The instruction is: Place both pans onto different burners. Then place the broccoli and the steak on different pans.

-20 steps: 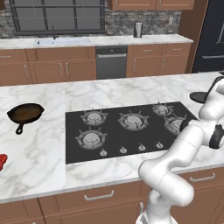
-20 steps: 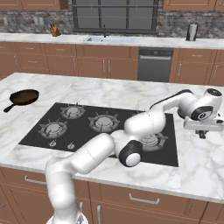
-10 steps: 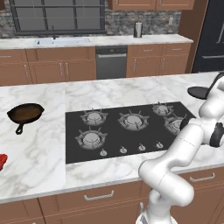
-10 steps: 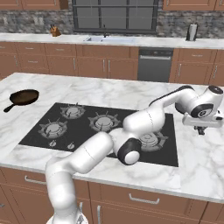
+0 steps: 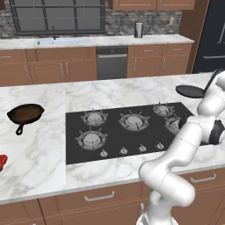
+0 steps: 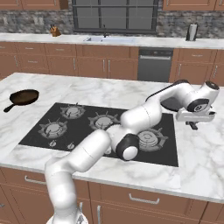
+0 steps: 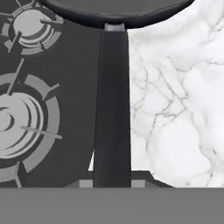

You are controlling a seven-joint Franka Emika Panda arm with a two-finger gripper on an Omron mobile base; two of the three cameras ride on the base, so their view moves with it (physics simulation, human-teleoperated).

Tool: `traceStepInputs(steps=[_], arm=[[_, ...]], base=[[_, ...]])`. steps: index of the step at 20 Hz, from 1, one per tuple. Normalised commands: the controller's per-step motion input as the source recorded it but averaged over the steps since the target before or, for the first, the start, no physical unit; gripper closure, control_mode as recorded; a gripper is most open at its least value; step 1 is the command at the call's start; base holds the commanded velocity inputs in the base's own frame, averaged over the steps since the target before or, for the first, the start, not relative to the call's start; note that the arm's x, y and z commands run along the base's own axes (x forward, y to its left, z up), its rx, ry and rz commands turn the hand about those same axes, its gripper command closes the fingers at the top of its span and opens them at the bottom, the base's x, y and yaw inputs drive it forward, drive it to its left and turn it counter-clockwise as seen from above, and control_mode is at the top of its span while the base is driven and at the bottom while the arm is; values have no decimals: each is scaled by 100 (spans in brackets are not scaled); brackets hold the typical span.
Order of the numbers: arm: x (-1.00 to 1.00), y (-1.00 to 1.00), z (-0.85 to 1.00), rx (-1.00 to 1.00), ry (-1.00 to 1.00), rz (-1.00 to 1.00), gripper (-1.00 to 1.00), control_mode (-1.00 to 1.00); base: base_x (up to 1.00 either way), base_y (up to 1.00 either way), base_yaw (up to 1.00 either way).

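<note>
At the right end of the surface (image 5: 39,145) you see the arm reaching out, with its pincer (image 6: 193,124) clenched on the long handle of the black pan (image 5: 190,91). From the hand view the handle (image 7: 112,105) runs straight up from between the fingertips to the pan's rim, so the grasp appears taken at the handle's outer end, probably so that the pan can be carried level to a burner. That pan sits at the cooktop's (image 5: 127,132) right edge, partly over marble, not yet centred on any ring. The brown pan (image 5: 25,113) rests well apart on the left stretch of marble, its short handle toward the front. The steak (image 5: 2,161) lies at the left border of the left base view, cut off by the frame. You cannot make out the broccoli. The fingertips themselves show on either side of the handle in the hand view, and whether the black pan touches the surface or is raised you cannot tell.
</note>
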Motion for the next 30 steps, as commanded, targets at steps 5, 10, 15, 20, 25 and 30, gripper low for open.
traceStepInputs(steps=[5,10,15,20,25,30], arm=[[3,40,0,0,-11,22,100,-100],[0,22,0,-1,-4,17,100,-100],[9,37,-3,-5,-1,3,100,-100],[12,46,0,-2,-4,0,100,-100],[0,57,-1,-1,-7,4,100,-100],[-13,48,-4,-4,-15,2,100,-100]], base=[[0,0,0],[0,0,0],[0,0,0],[0,0,0],[0,0,0],[0,0,0]])
